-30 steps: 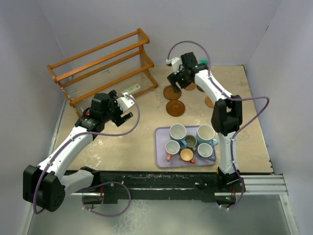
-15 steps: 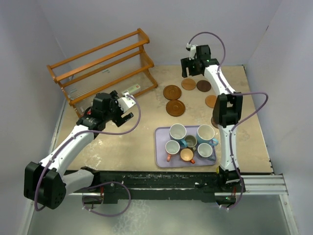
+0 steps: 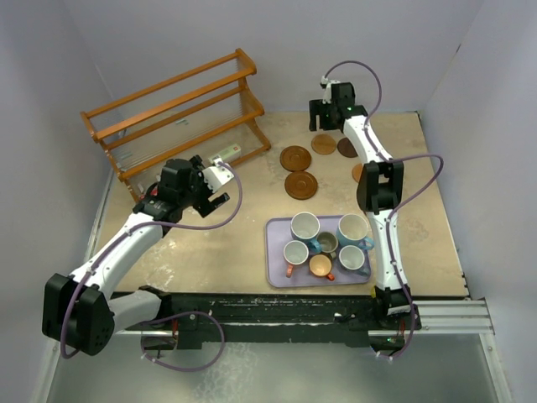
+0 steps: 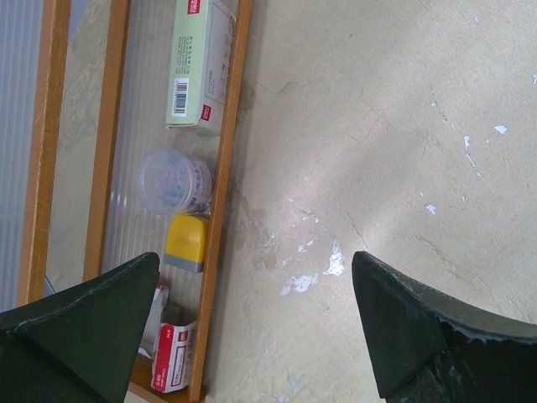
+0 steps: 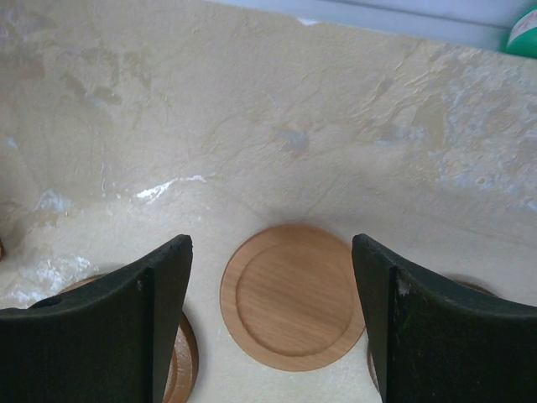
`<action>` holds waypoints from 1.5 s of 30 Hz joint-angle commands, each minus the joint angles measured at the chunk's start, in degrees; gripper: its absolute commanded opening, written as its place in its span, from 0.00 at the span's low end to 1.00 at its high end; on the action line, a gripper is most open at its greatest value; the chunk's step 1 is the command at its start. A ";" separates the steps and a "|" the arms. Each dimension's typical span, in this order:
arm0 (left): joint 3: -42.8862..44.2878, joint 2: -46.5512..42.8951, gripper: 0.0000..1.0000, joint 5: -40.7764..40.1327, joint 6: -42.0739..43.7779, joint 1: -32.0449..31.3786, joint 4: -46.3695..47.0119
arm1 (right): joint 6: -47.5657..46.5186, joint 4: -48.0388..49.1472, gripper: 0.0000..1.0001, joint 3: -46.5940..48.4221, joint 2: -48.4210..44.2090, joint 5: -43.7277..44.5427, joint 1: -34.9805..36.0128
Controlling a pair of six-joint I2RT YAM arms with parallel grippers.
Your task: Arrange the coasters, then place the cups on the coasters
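The light coaster (image 5: 292, 296) lies flat on the table (image 3: 243, 243) near the far edge. A dark coaster (image 3: 346, 148) sits just to its right and two brown coasters (image 3: 294, 158) sit to its left and nearer, none touching it. The right gripper (image 5: 270, 252) hangs above it with jaws wide and nothing in them. In the wrist view the disc sits centred between the two fingers, a little back from the tips toward the arm's base. Being round, it has no long axis, so the angle of the jaws likely matters little. The coming move seems to turn on dropping straight down with a slight draw back. The right arm is much the nearer. The left gripper (image 4: 254, 259), also wide and empty, hovers over bare table beside the rack (image 3: 168, 117). The cups (image 3: 304, 225) stand together on the tray (image 3: 273, 252), well apart from the coasters.
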 commanded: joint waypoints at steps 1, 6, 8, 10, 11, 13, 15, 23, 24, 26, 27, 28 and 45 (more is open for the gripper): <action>-0.53 0.33 0.93 -0.22 0.87 0.41 3.06 | 1.18 2.81 0.79 4.55 0.95 2.05 0.19; -1.19 0.62 0.93 -0.71 1.01 0.42 3.79 | 0.86 2.54 0.78 6.81 3.27 2.81 0.26; -1.14 0.85 0.93 -0.90 0.98 0.44 3.71 | 0.73 2.34 0.77 7.24 3.96 3.39 0.26; -1.07 1.01 0.93 -1.08 1.06 0.45 3.79 | 0.68 2.00 0.76 7.70 4.50 3.99 0.26; -1.00 1.02 0.93 -1.18 1.09 0.45 3.80 | 0.29 1.86 0.76 7.86 4.62 4.23 0.31; -0.93 1.12 0.93 -1.36 1.11 0.44 3.75 | -0.11 1.30 0.75 8.01 4.88 4.36 0.35; -0.93 1.02 0.93 -1.46 1.17 0.41 3.88 | -1.02 0.82 0.76 7.95 4.87 4.64 0.43; -0.84 0.92 0.93 -1.38 1.17 0.45 3.63 | -3.62 -2.06 0.76 7.43 5.12 6.55 0.79; -0.85 0.94 0.93 -1.37 1.16 0.45 3.62 | -3.73 -2.17 0.75 7.72 5.19 6.56 0.87; -0.86 0.86 0.93 -1.37 1.24 0.45 3.62 | -4.07 -2.54 0.75 8.41 5.45 6.35 0.94; -0.84 0.87 0.93 -1.37 1.29 0.39 3.62 | -4.48 -2.59 0.75 8.46 5.53 6.16 1.01; -0.84 0.87 0.93 -1.37 1.25 0.42 3.66 | -4.75 -2.55 0.75 8.46 5.61 6.13 1.05; -0.53 1.29 0.93 -2.38 1.84 0.45 3.97 | -18.11 -6.14 0.80 7.36 5.48 4.92 1.49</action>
